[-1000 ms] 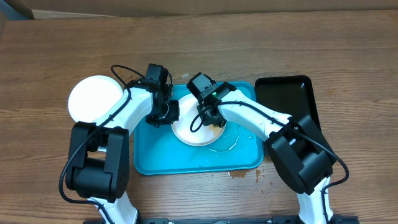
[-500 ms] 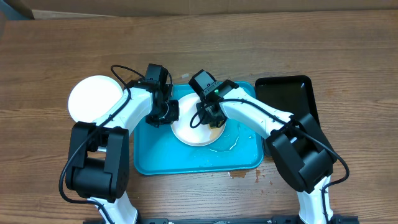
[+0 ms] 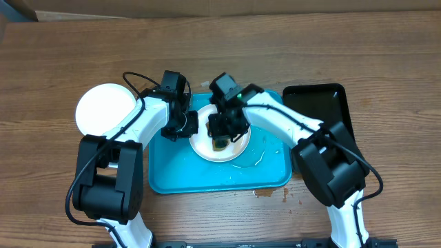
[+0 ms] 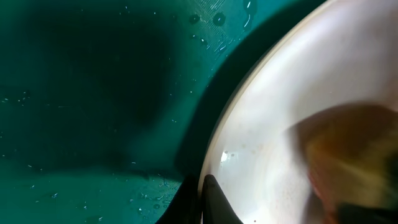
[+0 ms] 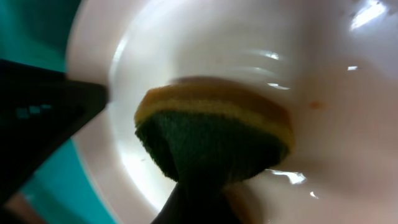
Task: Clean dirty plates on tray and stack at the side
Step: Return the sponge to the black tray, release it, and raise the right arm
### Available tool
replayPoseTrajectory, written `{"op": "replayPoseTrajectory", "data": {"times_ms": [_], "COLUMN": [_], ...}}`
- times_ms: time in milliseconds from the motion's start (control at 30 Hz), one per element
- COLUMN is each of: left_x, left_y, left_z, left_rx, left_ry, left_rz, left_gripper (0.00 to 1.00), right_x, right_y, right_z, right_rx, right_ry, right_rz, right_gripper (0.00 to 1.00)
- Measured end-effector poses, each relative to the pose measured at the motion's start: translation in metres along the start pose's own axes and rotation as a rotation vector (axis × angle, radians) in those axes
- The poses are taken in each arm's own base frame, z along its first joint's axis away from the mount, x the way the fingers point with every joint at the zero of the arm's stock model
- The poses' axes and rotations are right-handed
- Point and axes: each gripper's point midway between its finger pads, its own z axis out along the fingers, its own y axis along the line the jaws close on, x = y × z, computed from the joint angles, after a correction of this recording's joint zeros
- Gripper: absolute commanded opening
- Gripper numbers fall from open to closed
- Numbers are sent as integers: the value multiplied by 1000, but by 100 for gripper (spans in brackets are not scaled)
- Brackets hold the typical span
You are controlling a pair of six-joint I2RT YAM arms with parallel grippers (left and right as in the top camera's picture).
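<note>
A white plate lies in the turquoise tray. My left gripper is shut on its left rim; in the left wrist view the fingertips pinch the plate edge over the wet tray. My right gripper is shut on a yellow sponge with a green scrub face, which is pressed onto the plate. A small orange smear shows near the sponge. A second white plate rests on the table left of the tray.
A glossy black tray sits to the right of the turquoise one. Water streaks lie in the turquoise tray's right half. A brown spill marks the table by its front right corner.
My right gripper has carried the sponge from the plate's right edge leftward to its middle. The left arm and the plate have stayed put.
</note>
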Motion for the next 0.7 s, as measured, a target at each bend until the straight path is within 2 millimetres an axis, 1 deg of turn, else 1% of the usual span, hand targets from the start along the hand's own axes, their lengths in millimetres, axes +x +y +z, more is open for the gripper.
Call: {"op": "replayPoseTrajectory", "data": {"times_ms": [67,133,200,267,300,333,367,400,533,600,700], "left_x": [0,0,0,0,0,0,0,0,-1,-1,-1], "left_y": [0,0,0,0,0,0,0,0,0,0,0], "left_z": [0,0,0,0,0,0,0,0,0,0,0], "left_rx": [0,0,0,0,0,-1,0,0,1,1,1], "left_ry": [0,0,0,0,0,-1,-1,-1,-3,-3,-3], "left_rz": [0,0,0,0,0,1,0,1,1,1,1], "left_gripper": [4,5,5,8,9,11,14,15,16,16,16], "right_x": [-10,-25,-39,-47,-46,-41,-39,-36,-14,-6,7], "right_y": [-1,-9,-25,-51,-67,-87,-97,-117,-184,-211,-238], "right_z": [-17,-36,-57,-78,-87,-97,-102,-110,-134,-143,-145], "right_rx": [-33,-51,-55,-42,-26,6,22,57,217,292,382], "right_ry": [0,-23,-51,-70,-66,-56,-51,-50,-12,-7,7], "right_rz": [30,62,106,163,198,242,260,296,412,450,477], "right_gripper": [4,4,4,4,4,4,4,4,4,4,4]}}
